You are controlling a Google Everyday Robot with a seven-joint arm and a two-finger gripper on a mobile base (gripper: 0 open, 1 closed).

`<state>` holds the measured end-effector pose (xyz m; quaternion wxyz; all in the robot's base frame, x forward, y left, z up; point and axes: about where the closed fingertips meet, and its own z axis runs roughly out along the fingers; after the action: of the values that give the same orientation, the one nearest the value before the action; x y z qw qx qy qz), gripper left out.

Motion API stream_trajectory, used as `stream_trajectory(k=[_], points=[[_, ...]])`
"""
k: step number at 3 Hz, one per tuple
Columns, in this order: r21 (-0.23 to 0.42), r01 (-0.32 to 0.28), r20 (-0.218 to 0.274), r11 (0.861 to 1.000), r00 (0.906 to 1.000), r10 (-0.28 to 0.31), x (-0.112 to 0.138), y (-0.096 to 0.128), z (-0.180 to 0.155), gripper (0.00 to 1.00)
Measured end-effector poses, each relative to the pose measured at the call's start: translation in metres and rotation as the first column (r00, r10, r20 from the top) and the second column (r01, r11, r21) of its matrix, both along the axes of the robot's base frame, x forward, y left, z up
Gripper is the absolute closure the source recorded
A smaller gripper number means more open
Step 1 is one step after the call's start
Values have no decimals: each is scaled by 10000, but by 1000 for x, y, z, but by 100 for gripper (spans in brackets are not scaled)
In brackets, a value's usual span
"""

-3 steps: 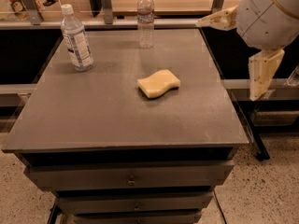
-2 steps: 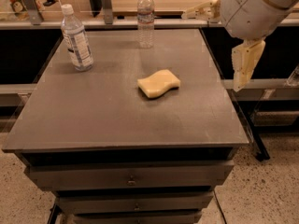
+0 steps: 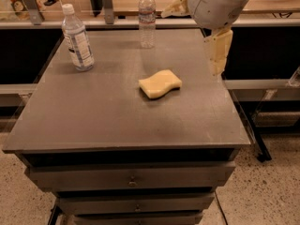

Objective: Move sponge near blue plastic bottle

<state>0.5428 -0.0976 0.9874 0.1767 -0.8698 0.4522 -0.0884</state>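
Note:
The pale yellow sponge (image 3: 160, 83) lies flat on the grey table (image 3: 93, 121), right of its middle. The blue plastic bottle (image 3: 78, 38), with a white cap and a large white-and-blue label, stands upright at the table's far left. My gripper (image 3: 191, 41) hangs above the table's far right corner, up and to the right of the sponge and apart from it. It is open and empty; one pale finger (image 3: 216, 50) points down and the other (image 3: 172, 7) points left.
A slimmer clear bottle (image 3: 146, 18) with a narrow label band stands at the table's far edge, near the middle. A wooden counter and metal rail run behind the table. Drawers sit below the tabletop. A shelf frame stands to the right.
My gripper and arm have moved left, from beyond the table's right edge to above its far right corner. The sponge and both bottles have not moved.

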Motion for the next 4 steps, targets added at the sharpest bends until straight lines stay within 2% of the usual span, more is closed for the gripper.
stream_trajectory(k=[2,3,4], points=[[836,-149,15,9964,9999,148,29,22,-27,0],[945,-95,-84,9955,9999,103,43,24,-59,0],[915,-49,-77,9958,10000,56,47,31,-67,0]])
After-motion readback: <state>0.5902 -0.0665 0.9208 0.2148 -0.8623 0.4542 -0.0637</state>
